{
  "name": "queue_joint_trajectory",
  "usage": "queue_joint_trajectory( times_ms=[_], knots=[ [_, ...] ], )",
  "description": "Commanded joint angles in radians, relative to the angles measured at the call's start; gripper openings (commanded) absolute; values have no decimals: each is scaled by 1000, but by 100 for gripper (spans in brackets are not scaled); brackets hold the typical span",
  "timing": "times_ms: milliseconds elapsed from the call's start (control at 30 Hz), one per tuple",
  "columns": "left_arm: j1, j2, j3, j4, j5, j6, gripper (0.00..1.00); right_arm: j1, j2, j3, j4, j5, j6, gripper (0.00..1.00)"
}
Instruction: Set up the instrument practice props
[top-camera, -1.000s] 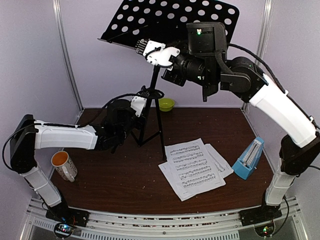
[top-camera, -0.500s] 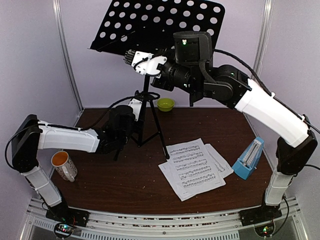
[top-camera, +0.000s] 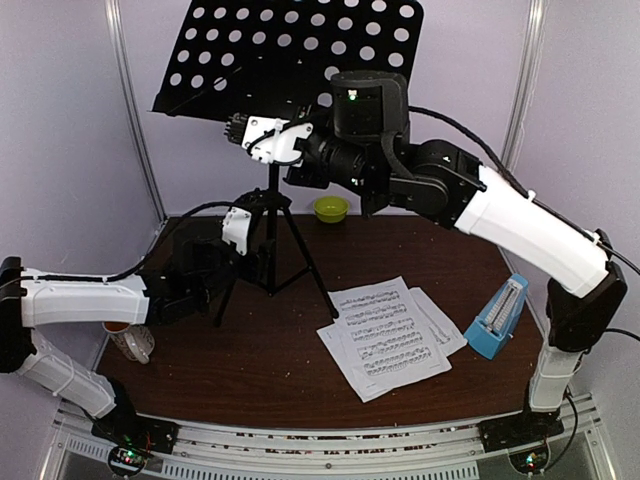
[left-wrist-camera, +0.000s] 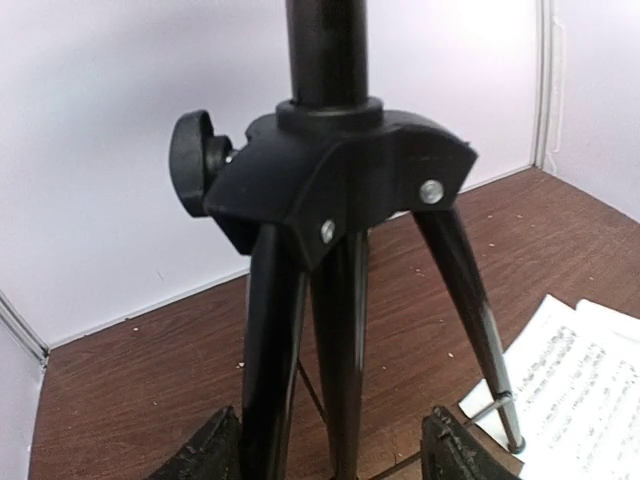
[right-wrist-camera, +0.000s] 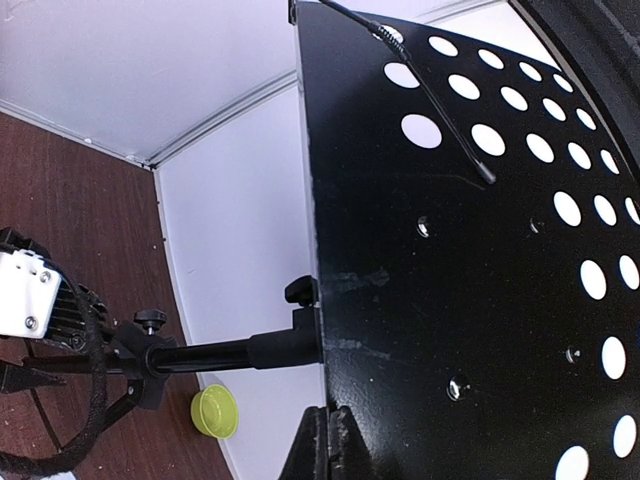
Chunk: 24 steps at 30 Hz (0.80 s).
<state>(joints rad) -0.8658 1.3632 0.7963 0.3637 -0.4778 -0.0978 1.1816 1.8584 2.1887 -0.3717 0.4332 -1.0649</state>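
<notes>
Pinching the lower lip of the black tripod music stand (top-camera: 271, 200) with the right gripper (top-camera: 242, 131), fingers pressed onto it. Straddling two of its legs, back left on the table (top-camera: 250, 370), with the left gripper (left-wrist-camera: 330, 455), fingers spread. Beside them, sheet-music pages (top-camera: 385, 335) flat mid-table and blue metronome (top-camera: 497, 320) upright.

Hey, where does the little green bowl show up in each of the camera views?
Top external: green bowl sits upper middle, right of the music stand's tripod hub.
Left wrist: not in it; only the hub fills the centre.
Right wrist: bowl at bottom left, just below and right of the hub.
Shared landmark: the tripod hub.
</notes>
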Motion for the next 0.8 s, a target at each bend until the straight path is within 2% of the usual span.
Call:
queue_joint_trajectory(
  times_ms=[0, 133, 333, 600, 767],
  knots=[
    [3, -73, -63, -10, 119, -57, 62, 38, -10, 30, 318, -50, 62, 0],
    [24, -124, -126, -12, 147, -92, 57, 48, 9, 32, 338, -44, 45, 0],
    [71, -138, -136, -70, 152, -84, 41, 65, 32, 33, 347, -34, 38, 0],
    [112, -140, -125, -80, 168, -64, 34, 84, 55, 14, 386, -22, 29, 0],
    [116, -153, -121, -105, 169, -41, 31, 85, 72, 18, 432, -15, 21, 10]
  ],
)
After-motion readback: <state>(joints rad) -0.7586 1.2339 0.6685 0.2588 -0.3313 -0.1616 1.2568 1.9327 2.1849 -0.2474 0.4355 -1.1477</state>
